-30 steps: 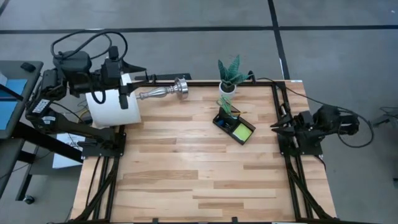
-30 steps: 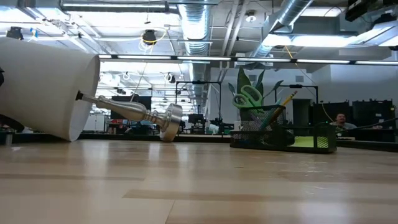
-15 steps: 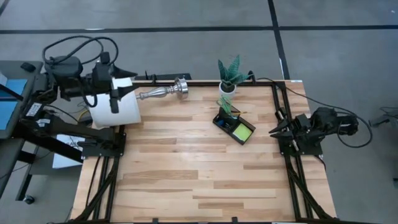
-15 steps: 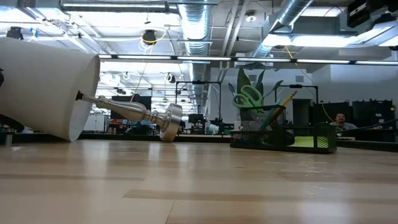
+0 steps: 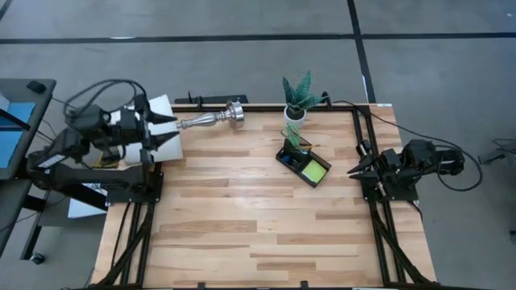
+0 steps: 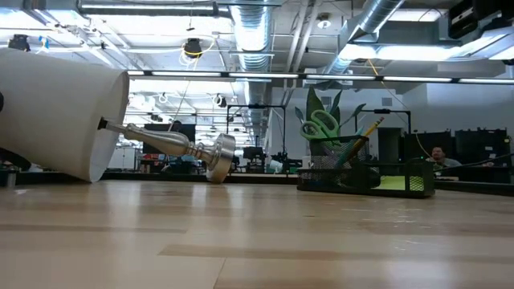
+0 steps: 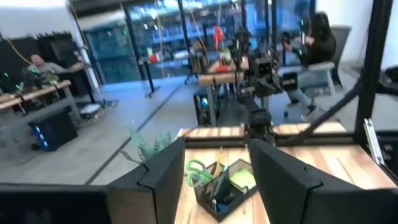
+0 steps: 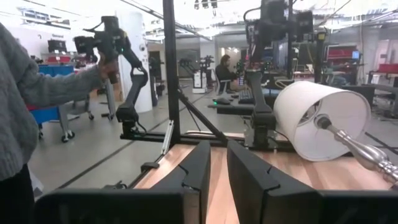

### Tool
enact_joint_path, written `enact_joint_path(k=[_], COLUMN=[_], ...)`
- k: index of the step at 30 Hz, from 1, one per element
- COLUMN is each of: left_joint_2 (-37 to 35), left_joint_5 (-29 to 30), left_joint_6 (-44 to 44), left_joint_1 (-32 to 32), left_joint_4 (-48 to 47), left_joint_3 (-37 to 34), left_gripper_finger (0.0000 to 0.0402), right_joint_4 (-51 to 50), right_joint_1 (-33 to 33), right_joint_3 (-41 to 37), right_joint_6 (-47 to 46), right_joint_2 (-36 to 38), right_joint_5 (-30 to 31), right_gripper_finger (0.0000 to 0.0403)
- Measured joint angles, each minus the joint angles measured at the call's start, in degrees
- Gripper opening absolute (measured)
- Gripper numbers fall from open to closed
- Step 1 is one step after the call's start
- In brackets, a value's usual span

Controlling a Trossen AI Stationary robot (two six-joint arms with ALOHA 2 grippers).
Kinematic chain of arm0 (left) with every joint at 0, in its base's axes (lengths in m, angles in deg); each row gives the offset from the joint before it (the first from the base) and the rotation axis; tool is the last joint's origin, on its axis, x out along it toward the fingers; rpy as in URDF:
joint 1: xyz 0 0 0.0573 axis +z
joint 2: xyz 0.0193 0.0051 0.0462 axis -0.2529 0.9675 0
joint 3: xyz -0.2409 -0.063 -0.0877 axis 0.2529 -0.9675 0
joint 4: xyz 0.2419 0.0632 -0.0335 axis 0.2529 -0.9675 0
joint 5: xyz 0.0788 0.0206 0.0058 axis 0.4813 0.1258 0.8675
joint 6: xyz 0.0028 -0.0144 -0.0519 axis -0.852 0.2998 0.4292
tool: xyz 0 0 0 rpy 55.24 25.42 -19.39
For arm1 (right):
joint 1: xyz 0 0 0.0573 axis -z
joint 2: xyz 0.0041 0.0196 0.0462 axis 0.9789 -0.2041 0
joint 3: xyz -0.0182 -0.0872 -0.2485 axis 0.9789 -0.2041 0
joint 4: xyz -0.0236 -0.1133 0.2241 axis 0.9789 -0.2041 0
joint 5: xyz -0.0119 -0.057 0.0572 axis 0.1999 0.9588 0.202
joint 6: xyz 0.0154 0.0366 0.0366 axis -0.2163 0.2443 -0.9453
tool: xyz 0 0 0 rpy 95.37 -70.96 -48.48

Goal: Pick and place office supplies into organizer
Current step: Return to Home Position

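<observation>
The black mesh organizer [image 5: 303, 163] stands right of the table's middle. It holds green-handled scissors [image 6: 321, 126], a yellow pencil [image 6: 371, 128] and a lime sticky-note pad [image 5: 316, 170]; it also shows in the left wrist view [image 7: 224, 193]. My left gripper [image 5: 173, 131] hangs open at the far left of the table, above the shade of a tipped lamp, pointing level toward the organizer, with nothing between its fingers [image 7: 214, 155]. My right gripper [image 5: 353, 169] waits at the table's right edge, pointing left; its fingers [image 8: 219, 152] stand a narrow gap apart and hold nothing.
A lamp lies on its side at the far left, its white shade [image 6: 56, 112] under my left arm and its silver base [image 5: 235, 113] toward the middle. A small potted plant [image 5: 297, 95] stands behind the organizer. A person's grey sleeve [image 8: 37, 93] shows beyond the table.
My left gripper has sunk and drawn back toward the table's left edge, tipping to level above the lamp shade, and has stayed open. The lamp and the organizer have kept their places.
</observation>
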Motion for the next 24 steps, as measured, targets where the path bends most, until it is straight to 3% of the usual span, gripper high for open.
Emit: enact_joint_path(k=[8, 13, 24], left_joint_2=[-13.8, -21.4, -30.3], left_joint_5=[-2.4, -3.1, -10.2], left_joint_6=[3.1, 5.6, 9.8], left_joint_1=[0.0, 0.0, 0.0], left_joint_4=[19.6, 28.8, 31.6], left_joint_3=[-23.0, -33.8, -43.7], left_gripper_finger=[0.0176, 0.0176, 0.0176], right_joint_4=[-0.3, -0.3, -0.3], right_joint_1=[0.0, 0.0, 0.0], right_joint_3=[0.0, 0.0, 0.0], right_joint_6=[-0.1, -0.1, -2.1], right_joint_2=[0.0, 0.0, 0.0], right_joint_5=[0.0, 0.0, 0.0], right_gripper_finger=[0.0048, 0.0048, 0.0048])
